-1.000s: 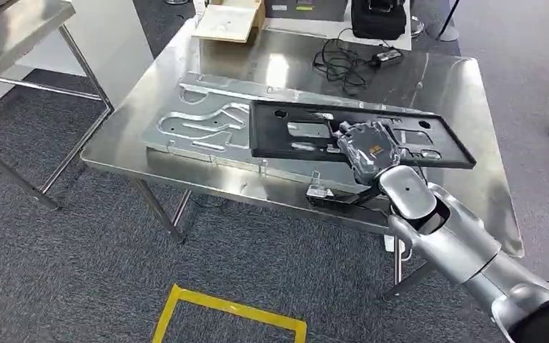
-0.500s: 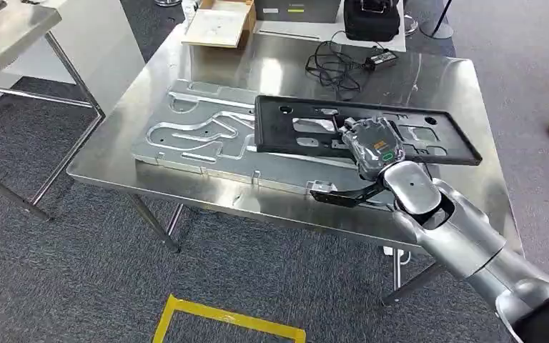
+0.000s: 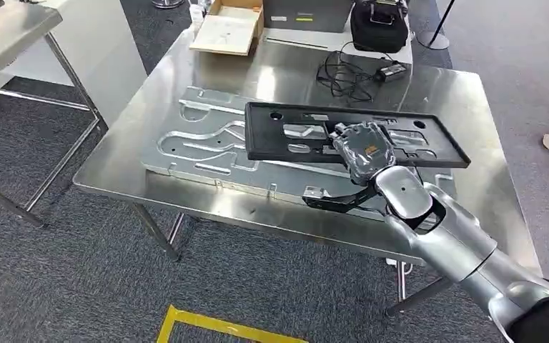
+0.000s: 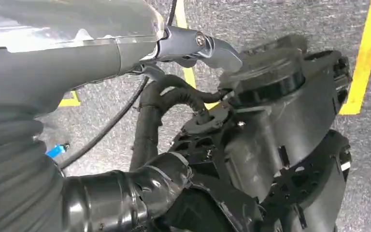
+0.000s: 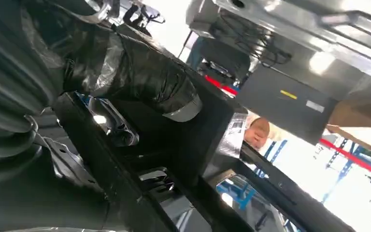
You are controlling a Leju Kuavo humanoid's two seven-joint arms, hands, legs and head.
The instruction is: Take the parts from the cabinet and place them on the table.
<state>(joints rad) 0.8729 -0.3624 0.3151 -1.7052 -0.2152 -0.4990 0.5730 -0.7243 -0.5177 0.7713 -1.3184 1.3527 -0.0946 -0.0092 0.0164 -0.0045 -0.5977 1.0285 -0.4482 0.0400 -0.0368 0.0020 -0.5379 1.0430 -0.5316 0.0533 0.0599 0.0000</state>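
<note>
My right hand [image 3: 363,148] grips black panel [image 3: 279,132], held over silver plate [image 3: 200,136] on table [image 3: 465,193]. Panel not yet set down. Left hand: can't tell its state.

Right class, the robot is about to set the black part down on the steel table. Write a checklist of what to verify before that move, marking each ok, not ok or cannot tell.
1. Right robot hand grips the black frame part: ok.
2. Part is over the steel table: ok.
3. Landing spot is bare: not ok, the silver machined plate lies beneath the part.
4. Black cable and adapter are clear of the part: ok.
5. Part is level: cannot tell.
6. Left robot hand holds nothing: cannot tell.
</note>
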